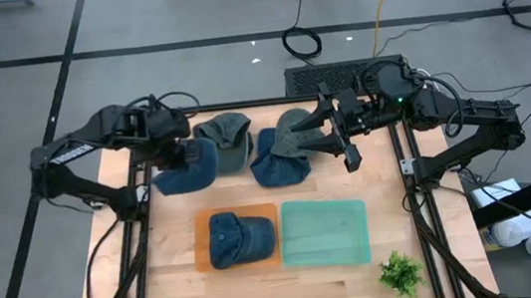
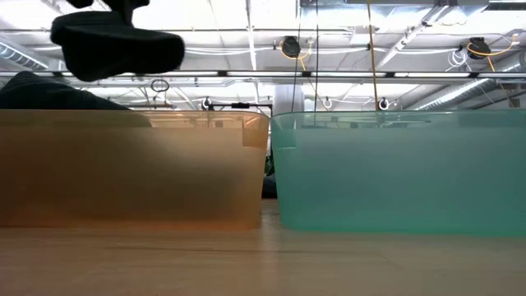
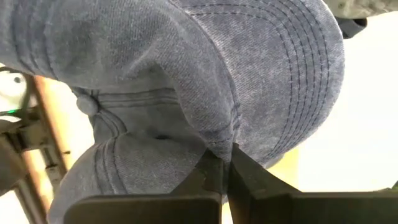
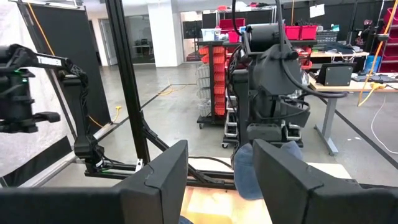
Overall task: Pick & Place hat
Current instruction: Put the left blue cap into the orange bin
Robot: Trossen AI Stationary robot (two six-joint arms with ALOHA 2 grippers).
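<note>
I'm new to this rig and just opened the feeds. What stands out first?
The left gripper is shut on a blue cap at the table's back left. Another blue cap lies in the orange bin, beside an empty green bin.

Blue denim hat point(image 1: 240, 240) (faded), orange bin point(image 1: 202, 244), teal bin point(image 1: 324, 233)
</note>
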